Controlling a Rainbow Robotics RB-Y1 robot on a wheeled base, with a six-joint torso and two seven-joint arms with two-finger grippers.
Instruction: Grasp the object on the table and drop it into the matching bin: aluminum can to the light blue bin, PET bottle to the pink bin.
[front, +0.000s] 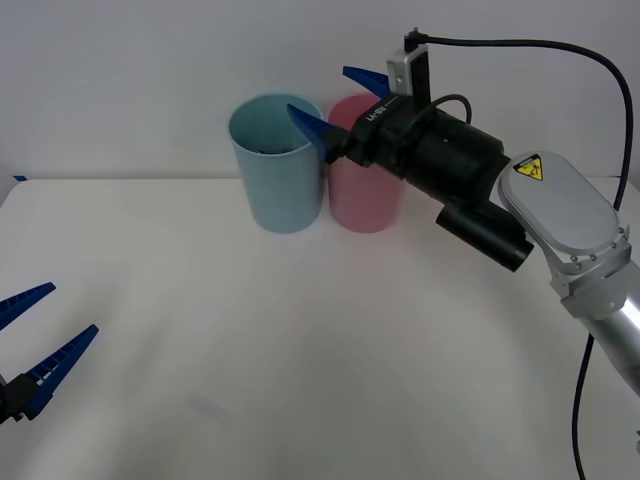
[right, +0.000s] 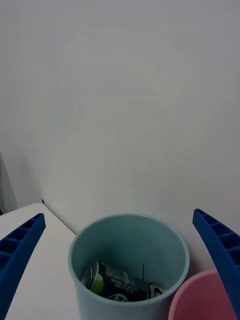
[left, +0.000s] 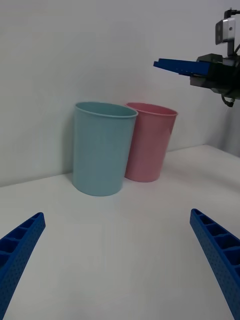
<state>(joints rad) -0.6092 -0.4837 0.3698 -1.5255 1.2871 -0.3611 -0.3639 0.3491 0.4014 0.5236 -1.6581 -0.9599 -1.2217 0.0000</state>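
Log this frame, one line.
right gripper: open, above blue bin | cans inside bin | pink bin beside | left gripper: open, idle low left

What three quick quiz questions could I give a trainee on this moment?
1. True or false: the right hand is open above the bins.
2. What lies inside the blue bin? A) nothing B) cans C) a bottle
3. Fill in: the left hand waits open, low over the table's ____ side.

Key:
1. True. Its fingers are spread, holding nothing, over the rims of the blue bin and pink bin.
2. B. The right wrist view shows cans at the bottom; they look dark and green rather than red.
3. Left, far from both bins.
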